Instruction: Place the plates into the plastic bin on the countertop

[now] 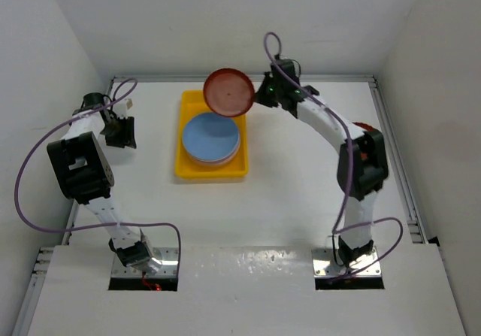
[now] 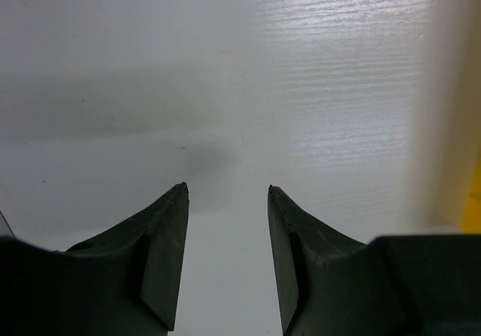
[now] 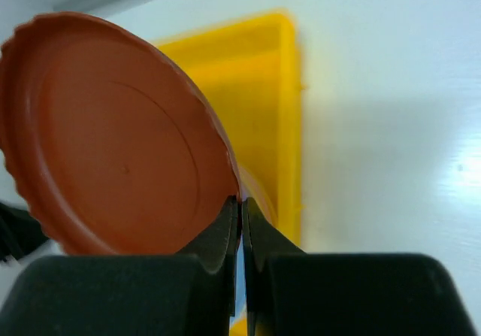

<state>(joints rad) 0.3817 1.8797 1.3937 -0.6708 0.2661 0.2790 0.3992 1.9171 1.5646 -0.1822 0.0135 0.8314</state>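
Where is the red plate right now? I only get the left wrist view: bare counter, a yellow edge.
Observer: The right tool pinches the red plate by its rim, tilted, over the far end of the yellow bin.
Operator: What's in the bin?
Observer: A stack of plates, a blue plate on top.
Operator: How near is my left tool?
Observer: The left tool sits well left of the bin, not touching it.

The bright yellow rectangular plastic bin (image 1: 188, 169) sits on the flat white countertop (image 1: 301, 201), left of centre. A stack of round plastic plates (image 1: 212, 137) (light blue one on top) lies in its near part. The dark red fluted plastic plate (image 1: 229, 92) hangs tilted over the bin's far end, rim pinched in the right gripper (image 3: 240, 208). The left gripper (image 2: 228, 192) is well left of the bin, apparently just above the countertop.
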